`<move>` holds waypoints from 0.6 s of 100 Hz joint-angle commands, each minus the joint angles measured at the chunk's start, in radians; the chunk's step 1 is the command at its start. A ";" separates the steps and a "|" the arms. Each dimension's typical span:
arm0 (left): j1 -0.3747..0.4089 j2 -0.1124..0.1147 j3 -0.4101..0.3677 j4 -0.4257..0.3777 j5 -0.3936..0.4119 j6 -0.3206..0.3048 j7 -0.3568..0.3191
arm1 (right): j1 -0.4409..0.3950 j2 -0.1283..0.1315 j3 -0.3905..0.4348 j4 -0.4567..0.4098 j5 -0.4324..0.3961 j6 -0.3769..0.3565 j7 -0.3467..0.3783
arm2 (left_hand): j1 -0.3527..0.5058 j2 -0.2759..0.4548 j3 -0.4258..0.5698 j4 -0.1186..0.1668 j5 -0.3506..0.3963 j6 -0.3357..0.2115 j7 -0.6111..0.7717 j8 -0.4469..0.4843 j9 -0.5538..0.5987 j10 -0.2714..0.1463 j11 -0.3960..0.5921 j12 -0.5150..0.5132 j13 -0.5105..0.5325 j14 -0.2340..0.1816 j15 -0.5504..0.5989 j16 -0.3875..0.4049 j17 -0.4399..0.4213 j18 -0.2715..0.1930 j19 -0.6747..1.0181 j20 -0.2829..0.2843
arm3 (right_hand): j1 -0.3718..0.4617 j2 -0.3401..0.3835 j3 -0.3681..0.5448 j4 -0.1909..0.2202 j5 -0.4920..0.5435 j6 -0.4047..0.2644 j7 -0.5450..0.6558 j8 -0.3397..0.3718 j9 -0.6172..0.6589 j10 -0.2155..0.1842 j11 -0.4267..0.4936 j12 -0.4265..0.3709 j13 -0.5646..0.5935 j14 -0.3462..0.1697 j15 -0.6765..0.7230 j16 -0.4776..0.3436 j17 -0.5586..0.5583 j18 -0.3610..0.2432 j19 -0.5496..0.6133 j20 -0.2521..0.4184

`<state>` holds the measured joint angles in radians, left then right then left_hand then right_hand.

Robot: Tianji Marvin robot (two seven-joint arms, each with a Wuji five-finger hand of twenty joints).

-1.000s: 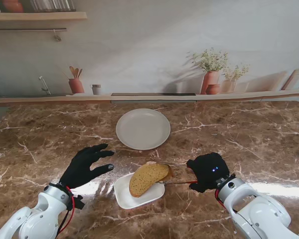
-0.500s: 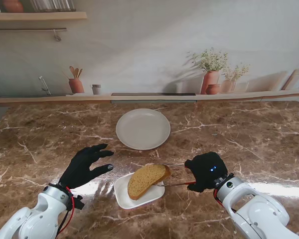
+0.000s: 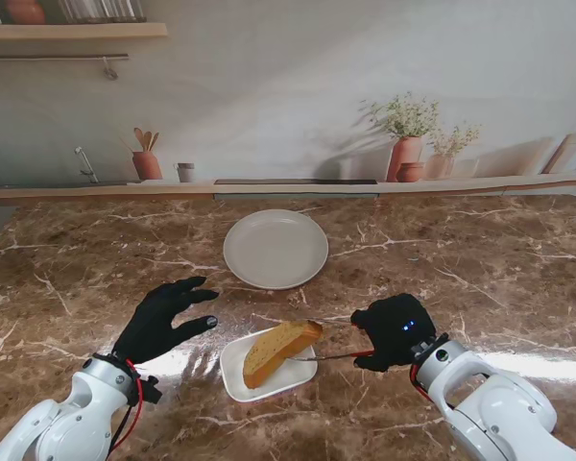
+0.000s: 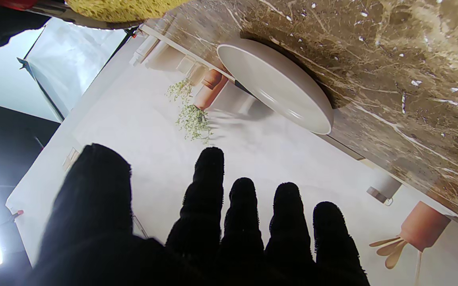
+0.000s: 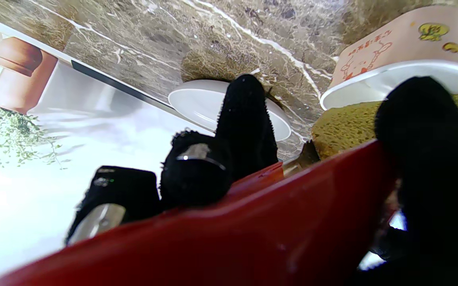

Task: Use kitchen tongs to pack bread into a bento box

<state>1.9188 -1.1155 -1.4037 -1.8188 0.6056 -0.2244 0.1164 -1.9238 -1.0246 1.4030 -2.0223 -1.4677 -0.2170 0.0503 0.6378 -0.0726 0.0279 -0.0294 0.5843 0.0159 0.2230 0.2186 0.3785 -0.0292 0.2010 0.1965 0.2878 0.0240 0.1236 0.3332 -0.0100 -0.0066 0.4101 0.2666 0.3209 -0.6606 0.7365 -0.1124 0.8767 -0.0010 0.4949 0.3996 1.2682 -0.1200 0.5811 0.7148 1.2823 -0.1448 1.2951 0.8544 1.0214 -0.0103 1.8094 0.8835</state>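
A brown slice of bread (image 3: pixel 280 350) hangs tilted over the white bento box (image 3: pixel 238 382), pinched in the metal tips of red-handled tongs (image 3: pixel 338 356). My right hand (image 3: pixel 394 331) is shut on the tongs' handle (image 5: pixel 253 222), just right of the box. In the right wrist view the bread (image 5: pixel 344 127) lies against the box's rim (image 5: pixel 380 75). My left hand (image 3: pixel 165 320) hovers open, fingers spread, left of the box and apart from it. The left wrist view shows its spread fingers (image 4: pixel 209 190).
An empty round white plate (image 3: pixel 275 248) sits farther from me, beyond the box. Along the back ledge stand a utensil pot (image 3: pixel 146 163), a small cup (image 3: pixel 185 172) and two plant pots (image 3: pixel 406 154).
The right hand has carried the tongs and bread leftward and lower, so the slice now tips more steeply into the box. The left hand has stayed put.
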 commanded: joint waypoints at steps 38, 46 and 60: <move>0.010 -0.004 -0.001 -0.002 0.002 0.001 0.006 | -0.015 0.002 0.037 -0.011 0.025 -0.028 0.047 | 0.005 0.034 -0.038 0.005 0.011 -0.033 0.004 0.007 0.008 -0.001 -0.011 -0.005 -0.023 -0.038 -0.025 -0.012 -0.012 -0.020 -0.041 -0.003 | 0.038 0.028 -0.136 0.036 -0.014 -0.057 -0.059 0.003 -0.066 0.004 -0.012 0.021 0.026 -0.121 0.021 0.016 -0.024 -0.047 0.057 0.048; 0.012 -0.003 -0.001 -0.003 0.002 0.002 0.006 | -0.020 0.001 0.049 -0.011 0.040 -0.031 0.049 | 0.003 0.035 -0.039 0.005 0.010 -0.035 0.004 0.007 0.007 -0.003 -0.012 -0.006 -0.023 -0.042 -0.025 -0.012 -0.012 -0.021 -0.043 -0.004 | 0.020 0.032 -0.133 0.039 -0.025 -0.051 -0.067 0.001 -0.077 0.005 -0.012 0.023 0.022 -0.122 0.021 0.018 -0.027 -0.048 0.056 0.049; 0.013 -0.003 -0.002 -0.004 0.003 0.003 0.005 | -0.030 -0.003 0.069 -0.005 0.055 -0.018 0.038 | 0.005 0.035 -0.038 0.005 0.009 -0.033 0.003 0.007 0.007 -0.002 -0.013 -0.006 -0.023 -0.040 -0.026 -0.013 -0.012 -0.022 -0.045 -0.004 | -0.003 0.036 -0.124 0.040 -0.032 -0.047 -0.074 0.000 -0.088 0.006 -0.012 0.024 0.017 -0.122 0.020 0.020 -0.029 -0.050 0.053 0.051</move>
<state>1.9237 -1.1160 -1.4067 -1.8210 0.6057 -0.2242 0.1203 -1.9421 -1.0260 1.4623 -2.0318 -1.4216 -0.2501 0.0841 0.6378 -0.0726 0.0279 -0.0294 0.5843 0.0159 0.2230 0.2186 0.3785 -0.0292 0.2010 0.1965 0.2878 0.0240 0.1236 0.3330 -0.0100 -0.0066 0.3984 0.2666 0.3349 -0.6681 0.5919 -0.1124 0.8456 -0.0075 0.4340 0.3996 1.1957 -0.1240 0.5689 0.7249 1.2815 -0.1733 1.2625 0.8544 0.9904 -0.0319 1.8073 0.8961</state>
